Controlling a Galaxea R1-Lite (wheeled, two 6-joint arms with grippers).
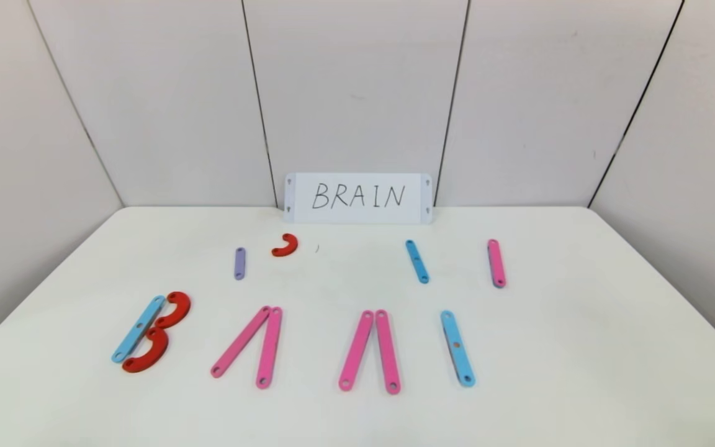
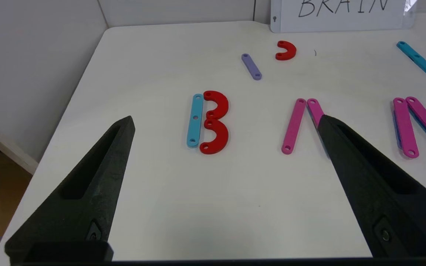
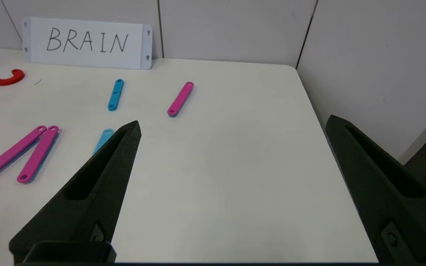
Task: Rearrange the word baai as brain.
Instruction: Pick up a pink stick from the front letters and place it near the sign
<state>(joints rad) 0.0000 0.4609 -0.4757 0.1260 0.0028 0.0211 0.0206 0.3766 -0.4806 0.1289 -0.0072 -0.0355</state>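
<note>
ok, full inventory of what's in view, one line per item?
B letter: 1, light-blue strip plus two red curves, front row, far left
pink strip pairs: 2, inverted V shapes, front row middle
long blue strip: 1, light blue, front row right
purple strip: 1, back row left
spare red curve: 1, back row, below card
short blue strip: 1, back row right
short pink strip: 1, back row far right
BRAIN card: 1, white, against wall
table: 1, white
left gripper: open, over table's left front
right gripper: open, over table's right front
</note>
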